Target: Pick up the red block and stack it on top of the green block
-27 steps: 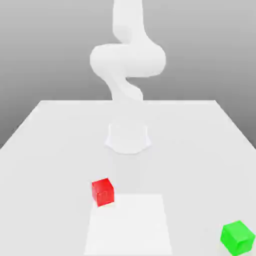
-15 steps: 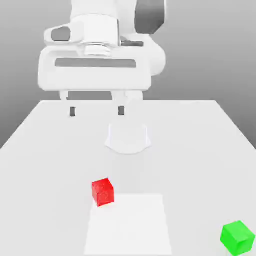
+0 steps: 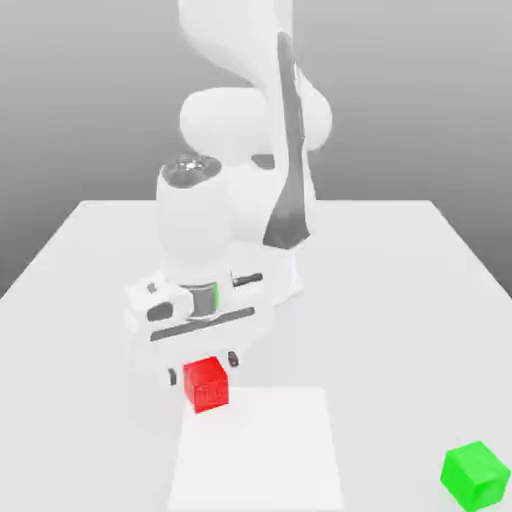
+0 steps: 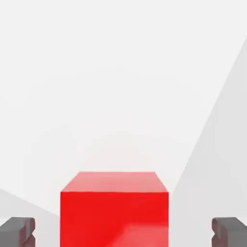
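Big white desk (image 3: 90,260) under everything; white arm (image 3: 245,120) bent low over it; fingers (image 4: 19,230) spread wide apart, holding nothing, one on each side of the red block (image 3: 207,384); red block right between them on the desk, ready for squeezing; green block (image 3: 476,474) well apart, toward the exterior view's right

My white table, two blocks on it

My table (image 3: 420,270) carries the red block (image 3: 207,383) left of centre in the lower part of the exterior view, at the corner of a paler square patch (image 3: 255,450), and the green block (image 3: 476,474) sits well apart at lower right.
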Motion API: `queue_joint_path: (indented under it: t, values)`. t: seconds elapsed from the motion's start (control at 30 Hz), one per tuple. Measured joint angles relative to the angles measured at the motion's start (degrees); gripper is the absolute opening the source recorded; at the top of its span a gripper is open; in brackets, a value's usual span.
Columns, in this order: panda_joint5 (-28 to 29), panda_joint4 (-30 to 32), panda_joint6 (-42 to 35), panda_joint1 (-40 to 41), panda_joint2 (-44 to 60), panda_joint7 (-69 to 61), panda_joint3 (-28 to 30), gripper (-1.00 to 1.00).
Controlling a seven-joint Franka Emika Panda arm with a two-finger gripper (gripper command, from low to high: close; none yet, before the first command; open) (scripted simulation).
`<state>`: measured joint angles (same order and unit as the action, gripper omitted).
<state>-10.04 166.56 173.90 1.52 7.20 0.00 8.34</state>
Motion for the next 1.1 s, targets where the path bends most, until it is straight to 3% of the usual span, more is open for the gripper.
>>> queue_joint_path:
  t: [0.07, 0.1, 0.33, 0.53, 0.8, 1.1]
  values:
    - [-2.2, -0.2, 2.3, 2.8, 2.6, -1.5, -3.5, 0.00]
    - [-2.6, -0.3, 2.9, 3.6, 3.3, -1.7, -4.4, -1.00]
    - [-2.3, -0.3, 2.7, 3.8, 3.2, -1.5, -4.5, -1.00]
    - [6.2, 0.5, -3.3, 1.3, -4.0, 4.3, 0.5, -1.00]
    - [13.3, 2.0, -11.4, 3.1, -13.3, 9.5, 0.2, -1.00]
    - [18.1, -15.2, -20.3, -8.3, -5.4, 9.7, -7.4, -1.00]
